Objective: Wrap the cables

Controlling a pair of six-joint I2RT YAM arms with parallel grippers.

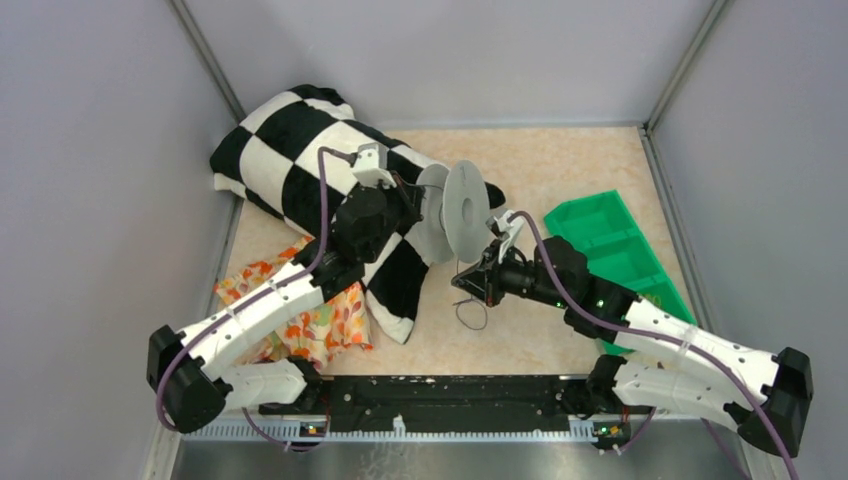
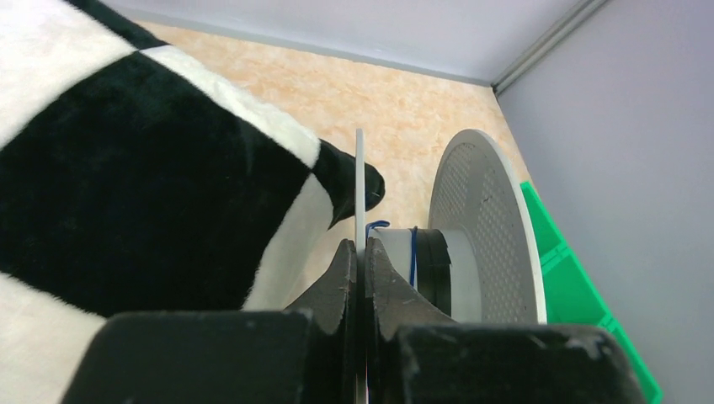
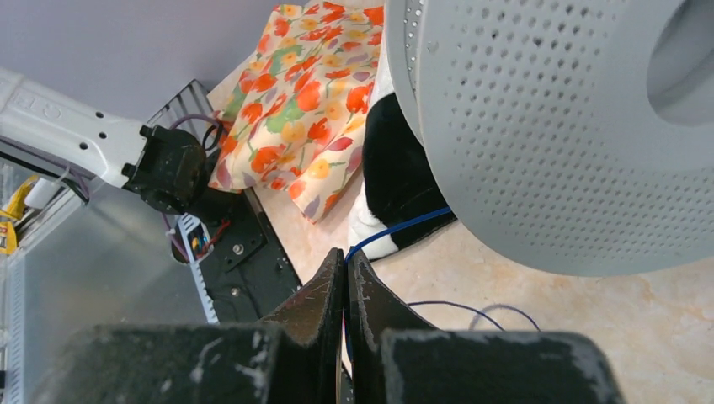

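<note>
A grey spool (image 1: 466, 210) with two perforated flanges hangs on its side above the table. My left gripper (image 2: 360, 246) is shut on the rim of the near flange (image 2: 359, 185), and the far flange (image 2: 484, 227) stands to its right. One turn of the thin blue cable (image 2: 413, 252) lies around the hub. My right gripper (image 3: 346, 254) is just below the spool (image 3: 547, 126), shut on the cable (image 3: 404, 229), which runs taut from the jaws up behind the flange. The cable's slack end loops on the table (image 1: 470, 315).
A black-and-white checkered cushion (image 1: 300, 150) lies under and behind my left gripper (image 1: 418, 205). A floral cloth (image 1: 320, 320) sits at the near left. A green divided bin (image 1: 610, 240) stands right of my right gripper (image 1: 462, 283). Grey walls enclose the table.
</note>
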